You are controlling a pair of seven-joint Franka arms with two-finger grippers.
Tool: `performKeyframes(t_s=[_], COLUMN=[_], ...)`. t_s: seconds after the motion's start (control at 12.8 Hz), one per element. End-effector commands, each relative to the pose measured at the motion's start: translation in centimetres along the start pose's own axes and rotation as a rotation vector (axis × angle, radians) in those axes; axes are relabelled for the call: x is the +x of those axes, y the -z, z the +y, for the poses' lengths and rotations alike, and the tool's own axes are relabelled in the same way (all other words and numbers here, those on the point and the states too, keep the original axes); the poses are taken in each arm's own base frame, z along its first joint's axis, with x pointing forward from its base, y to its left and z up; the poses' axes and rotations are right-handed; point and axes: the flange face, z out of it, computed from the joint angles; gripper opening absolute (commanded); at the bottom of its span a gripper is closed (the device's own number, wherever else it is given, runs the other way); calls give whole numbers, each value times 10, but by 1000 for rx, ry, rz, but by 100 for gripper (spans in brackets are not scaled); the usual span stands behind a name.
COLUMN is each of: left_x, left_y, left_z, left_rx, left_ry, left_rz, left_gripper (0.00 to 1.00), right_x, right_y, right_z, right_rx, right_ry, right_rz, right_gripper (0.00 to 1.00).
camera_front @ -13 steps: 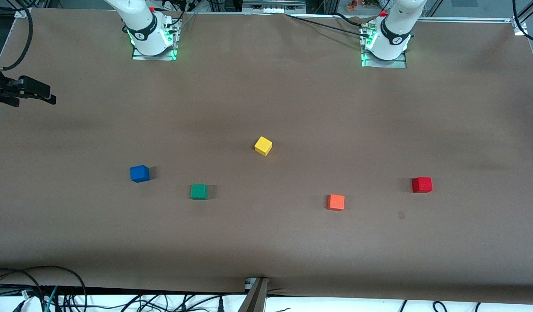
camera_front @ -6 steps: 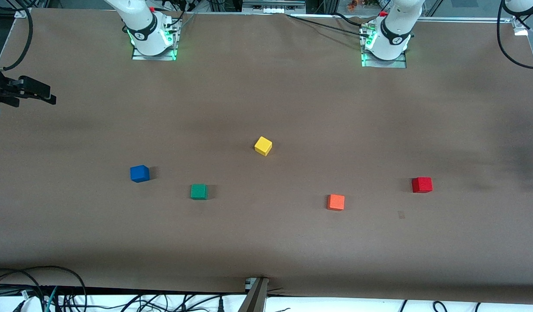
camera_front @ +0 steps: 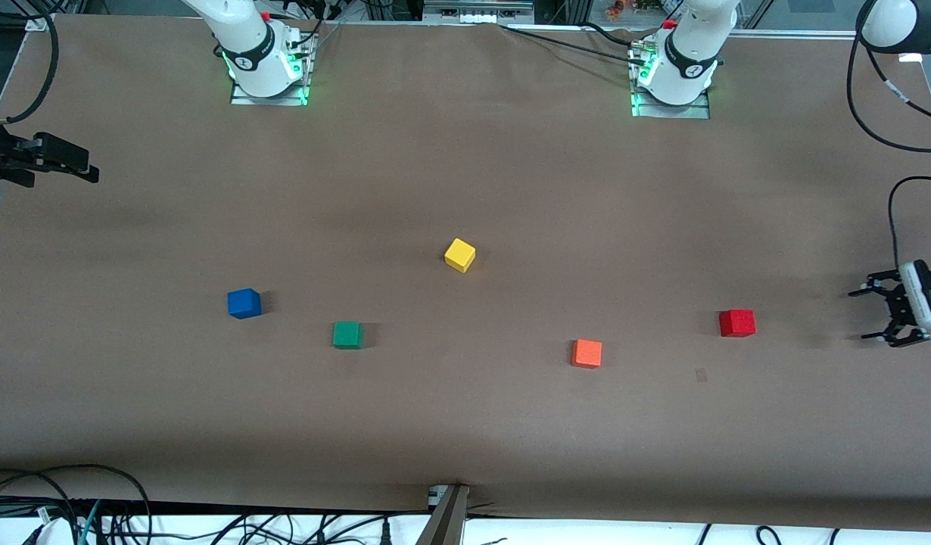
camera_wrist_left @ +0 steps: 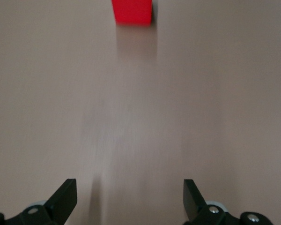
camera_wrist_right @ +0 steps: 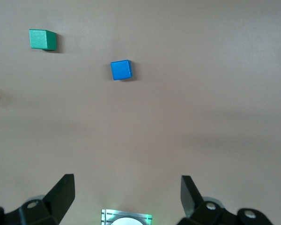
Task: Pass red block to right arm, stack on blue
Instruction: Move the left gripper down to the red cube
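While hanging wide open and empty over the worktop (camera_front: 465, 424), left pincer (camera_front: 868, 314) faces red block (camera_front: 737, 322) straight ahead, well apart; right pincer (camera_front: 72, 163) waits, spread, holding nothing

no readable text, labels, numbers or signs anywhere
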Motion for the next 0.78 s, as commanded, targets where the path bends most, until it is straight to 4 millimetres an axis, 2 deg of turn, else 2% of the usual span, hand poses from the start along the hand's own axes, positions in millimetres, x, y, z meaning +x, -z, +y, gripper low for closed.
performKeyframes(t_s=[0.0,0.08,0.24,0.31,0.55,0.71], left_x=[23,32,34,44,60,64], left_y=[-16,-38,-72,-84,-94,-104], left_z=[-10,-11,-10,-15,-21,-20], left_rx=[-22,-53,-74,-90,-106,-110], left_ry=[-9,-4,24,19,11,26], left_rz=[137,197,317,368,455,514], left_gripper=[100,100,100,100,100,100], right_x=[0,0,1,1,4,5], right_y=[6,6,5,5,5,4], right_z=[-1,-1,-1,-2,-5,-5], right_rx=[14,14,14,14,12,13], right_ry=[16,16,16,17,20,21], right_rz=[15,15,13,13,30,27], right_gripper=[100,100,100,100,100,100])
